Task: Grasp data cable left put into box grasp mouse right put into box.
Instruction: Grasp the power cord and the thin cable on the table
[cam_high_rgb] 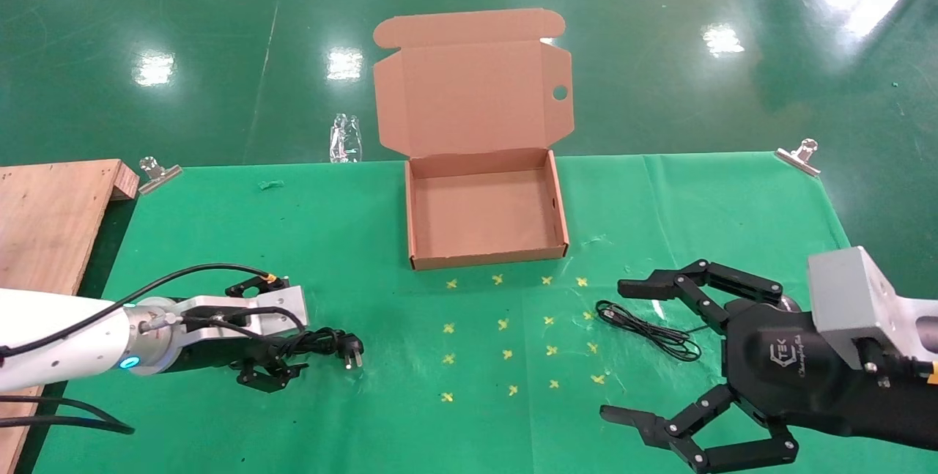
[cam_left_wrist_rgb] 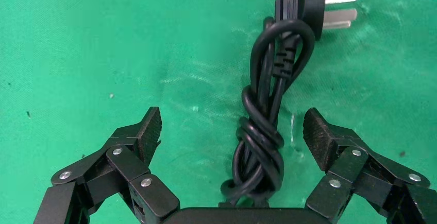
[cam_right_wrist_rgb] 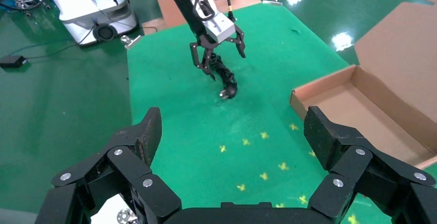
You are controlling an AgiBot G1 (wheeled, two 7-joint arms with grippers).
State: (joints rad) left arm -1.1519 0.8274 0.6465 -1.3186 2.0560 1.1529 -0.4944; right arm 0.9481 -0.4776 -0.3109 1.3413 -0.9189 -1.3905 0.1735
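Left arm: reaching in low from the left edge, wrist angled steeply down | left gripper (cam_left_wrist_rgb: 232,134): sitting low near the surface, fingers (cam_left_wrist_rgb: 146,131) spread wide | right arm: extending in from the right | right gripper (cam_high_rgb: 630,353): hovering, jaws standing wide apart.

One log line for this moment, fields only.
left claw: open, straddling power cable | right claw: open, near thin wire | box: open, empty

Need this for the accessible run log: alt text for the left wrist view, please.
The left tool is open, its two black fingers straddling a bundled black power cable that lies on the green table cover. The cable's plug, with bare metal prongs, points to the right.
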